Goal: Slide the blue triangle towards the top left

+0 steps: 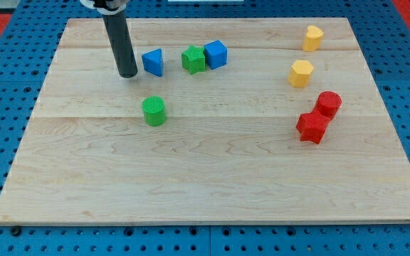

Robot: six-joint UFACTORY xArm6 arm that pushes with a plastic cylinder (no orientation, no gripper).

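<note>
On the pale wooden board, with its visible grain and plank seams, no writing or label can be read. The arm ends in a smooth dark rod and holds nothing; my tip stands near the view's top left, just to the left of the blue triangle. Right of that are a green star touching a blue cube. A ribbed green cylinder lies below. Two yellow blocks and two red blocks sit at the right.

My tip rests on the board, rod upright from the view's top
</note>
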